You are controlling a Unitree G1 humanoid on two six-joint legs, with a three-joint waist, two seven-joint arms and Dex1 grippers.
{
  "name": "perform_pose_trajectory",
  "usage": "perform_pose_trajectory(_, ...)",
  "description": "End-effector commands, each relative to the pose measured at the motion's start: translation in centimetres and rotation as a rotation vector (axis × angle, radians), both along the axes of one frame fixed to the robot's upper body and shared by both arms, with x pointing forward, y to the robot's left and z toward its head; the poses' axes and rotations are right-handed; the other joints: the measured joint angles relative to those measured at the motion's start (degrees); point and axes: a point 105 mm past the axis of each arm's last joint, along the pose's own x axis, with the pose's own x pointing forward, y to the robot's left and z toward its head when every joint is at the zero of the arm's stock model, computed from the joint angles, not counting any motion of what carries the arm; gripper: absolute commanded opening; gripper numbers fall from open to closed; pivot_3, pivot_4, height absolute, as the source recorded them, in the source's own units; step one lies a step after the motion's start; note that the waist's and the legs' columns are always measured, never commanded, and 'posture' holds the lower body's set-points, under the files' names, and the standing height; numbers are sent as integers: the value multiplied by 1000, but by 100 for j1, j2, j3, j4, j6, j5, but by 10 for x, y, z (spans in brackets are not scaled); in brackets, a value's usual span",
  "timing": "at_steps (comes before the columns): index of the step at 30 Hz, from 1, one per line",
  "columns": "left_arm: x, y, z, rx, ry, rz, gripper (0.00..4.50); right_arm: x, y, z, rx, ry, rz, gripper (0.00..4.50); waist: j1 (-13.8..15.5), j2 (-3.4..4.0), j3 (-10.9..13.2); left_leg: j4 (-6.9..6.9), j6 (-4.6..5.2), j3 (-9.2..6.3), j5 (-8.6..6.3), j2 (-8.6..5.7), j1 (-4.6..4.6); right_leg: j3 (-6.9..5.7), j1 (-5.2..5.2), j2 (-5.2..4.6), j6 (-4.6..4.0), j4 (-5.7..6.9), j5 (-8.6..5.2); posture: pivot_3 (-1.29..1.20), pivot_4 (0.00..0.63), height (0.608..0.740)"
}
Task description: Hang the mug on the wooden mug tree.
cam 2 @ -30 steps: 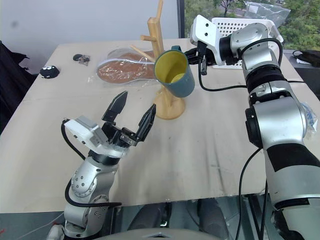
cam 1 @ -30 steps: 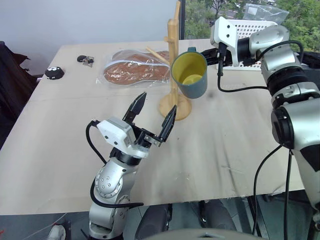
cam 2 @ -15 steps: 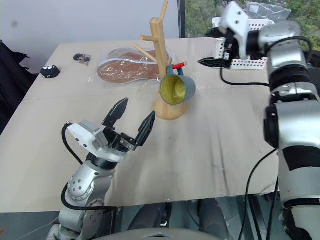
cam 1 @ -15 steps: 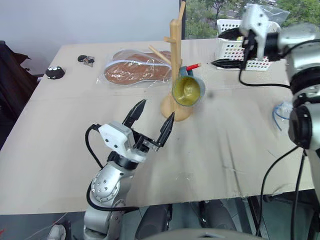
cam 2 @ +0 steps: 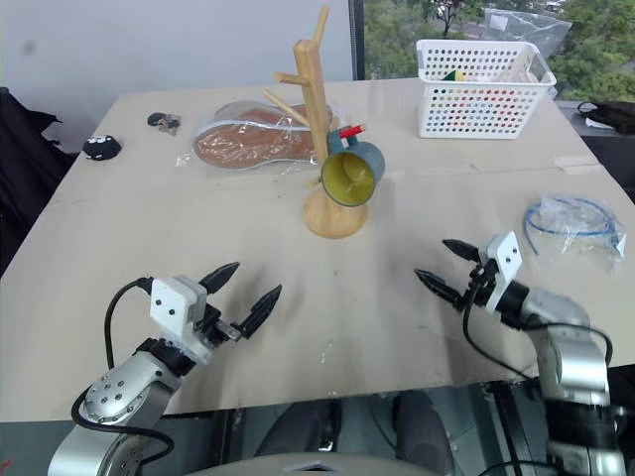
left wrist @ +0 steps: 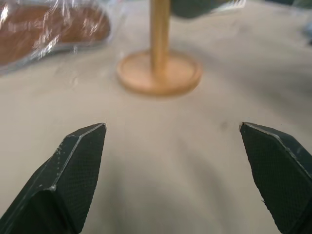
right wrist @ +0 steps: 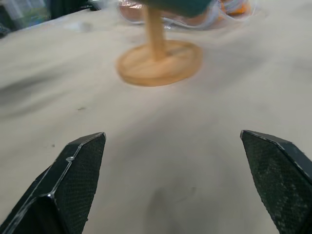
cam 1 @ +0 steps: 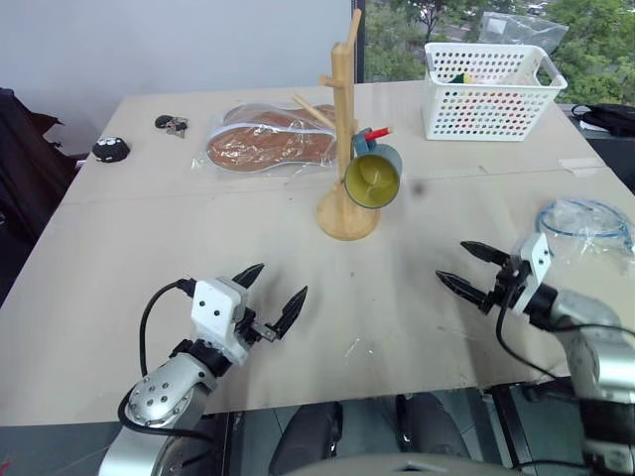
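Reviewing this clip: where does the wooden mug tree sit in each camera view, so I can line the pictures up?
Left eye view: wooden mug tree at upper centre, the mug hanging on it.
Right eye view: upper centre, slightly further left.
Left wrist view: pole and round base at top centre, beyond the open left tool.
Right wrist view: pole and base at top centre, beyond the open right tool.
Shared landmark: the tree's round disc base.

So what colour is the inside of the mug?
Bright yellow inside the mug; the left eye view shows it best.
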Motion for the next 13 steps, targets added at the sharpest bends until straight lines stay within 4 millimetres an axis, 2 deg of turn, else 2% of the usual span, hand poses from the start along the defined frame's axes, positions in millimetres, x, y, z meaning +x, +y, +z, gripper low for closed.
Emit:
perform_pose_trajectory(1, -3, 3, 3, 24, 4, -8, 4500, -17, 1, 2, -7, -44, -74, 4485, 10, -16, -11, 2, 0, -2, 0, 1, 2, -2, 2, 2, 0, 2, 0, 0, 150, 740)
perform_pose_trajectory(6, -10, -2, -2, 29, 46, -59, 4500, -25, -6, -14, -22, -1, -128, 4485, -3, -24, -14, 4, -2, 1, 1, -1, 4, 0, 4, 1, 0, 1, 0, 0, 150, 740)
perform_pose_trajectory(13, -11, 7, -11, 62, 66, -59, 4500, -36, -7, -25, -23, 38, -144, 4485, 38, -24, -14, 2, -2, -8, 1, 2, -2, -12, 3, 2, -1, -1, -1, 0, 150, 740)
